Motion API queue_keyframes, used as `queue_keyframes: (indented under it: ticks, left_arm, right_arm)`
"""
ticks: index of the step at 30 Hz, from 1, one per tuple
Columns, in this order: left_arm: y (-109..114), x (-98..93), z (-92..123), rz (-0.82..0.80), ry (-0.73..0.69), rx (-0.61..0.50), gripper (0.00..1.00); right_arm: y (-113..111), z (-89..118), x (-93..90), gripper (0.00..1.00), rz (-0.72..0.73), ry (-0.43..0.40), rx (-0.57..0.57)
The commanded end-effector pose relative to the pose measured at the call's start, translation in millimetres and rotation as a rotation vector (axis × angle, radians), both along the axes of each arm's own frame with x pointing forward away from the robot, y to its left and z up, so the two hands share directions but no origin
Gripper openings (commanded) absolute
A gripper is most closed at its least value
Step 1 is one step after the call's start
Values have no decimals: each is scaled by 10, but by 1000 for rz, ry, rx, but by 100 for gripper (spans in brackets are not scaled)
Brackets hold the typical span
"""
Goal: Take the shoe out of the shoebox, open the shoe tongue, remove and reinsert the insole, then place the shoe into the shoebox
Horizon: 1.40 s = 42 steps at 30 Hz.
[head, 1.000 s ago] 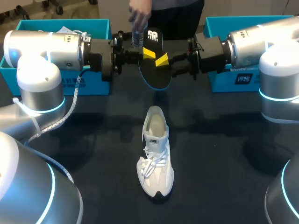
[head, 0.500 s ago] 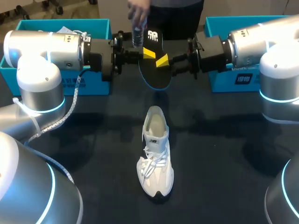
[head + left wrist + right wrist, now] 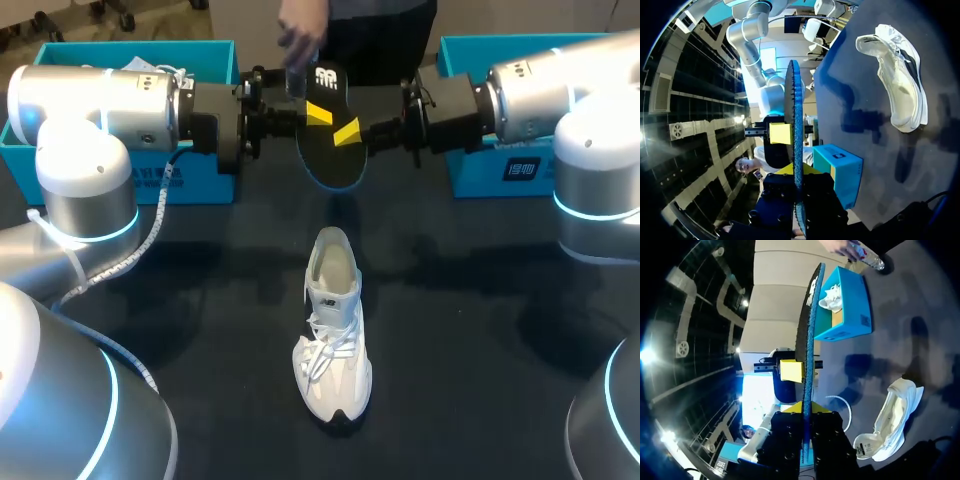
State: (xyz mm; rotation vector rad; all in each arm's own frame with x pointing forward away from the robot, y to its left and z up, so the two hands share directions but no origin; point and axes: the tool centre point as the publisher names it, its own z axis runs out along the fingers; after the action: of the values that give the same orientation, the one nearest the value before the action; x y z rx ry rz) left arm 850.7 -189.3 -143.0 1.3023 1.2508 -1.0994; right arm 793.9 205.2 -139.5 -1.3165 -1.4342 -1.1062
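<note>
Insole (image 3: 330, 140) aloft above the far middle of the table (image 3: 480, 330), gripped by both arms at once. The left claw (image 3: 312, 115) is clamped on its left edge and the right claw (image 3: 352, 130) on its right edge, with a yellow tip of each pressed flat on the black upper face. In each wrist view the insole runs edge-on between that arm's own fingers, and the other arm's yellow tip faces it from further along.

The shoe (image 3: 335, 330) lies alone on the table nearer the camera, well apart from the insole. Its sole is down, its mouth gapes open and its toe points toward the camera. A left box (image 3: 205, 175) and a right box (image 3: 480, 175) stand at the far corners.

Little has changed over the past second. The right claw has closed further, while the insole has barely stirred and the shoe has not moved at all. Neither claw has let go. Behind the insole, a person's hand (image 3: 300, 40) holding a bottle (image 3: 297, 82) has shifted slightly over the table's far edge.

By the look of it, the removal step is done and the insole is mid-handover or being squared up. One claw probably has to release before the other can carry the insole down into the open shoe.
</note>
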Motion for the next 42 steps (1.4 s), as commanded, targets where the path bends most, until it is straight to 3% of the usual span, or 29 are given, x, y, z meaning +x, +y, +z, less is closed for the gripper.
queue_keyframes:
  ticks: [1, 2, 9, 14, 17, 29, 33, 39, 40, 42]
  left_arm:
    - [37, -37, 21, -5, -5, 4, 44]
    - [60, -46, 28, -2, -6, 8, 100]
    - [286, -95, 38, 40, 13, 71, 100]
    - [518, -145, 69, 32, 118, 143, 100]
    - [664, -184, 47, 32, 159, 222, 100]
    - [664, -184, 47, 32, 159, 222, 100]
    - [706, -167, -31, 110, 281, 305, 100]
    - [942, -166, -9, 221, 510, 460, 100]
    - [978, -175, -9, 283, 568, 535, 100]
    - [978, -175, -9, 283, 568, 535, 100]
  right_arm:
    - [-10, -28, -21, 0, -19, -19, 20]
    - [-22, -32, -22, 0, -21, -23, 25]
    - [-111, -55, 17, 0, -37, -75, 34]
    - [-163, -22, 59, 0, -15, -181, 21]
    - [-204, -12, 93, 0, 21, -266, 85]
    - [-204, -12, 93, 0, 21, -266, 85]
    - [-230, -59, 103, 0, 0, -317, 90]
    - [-330, -107, 145, 0, -33, -421, 82]
    - [-337, -104, 158, 0, -47, -447, 79]
    - [-331, -102, 174, 0, -61, -480, 37]
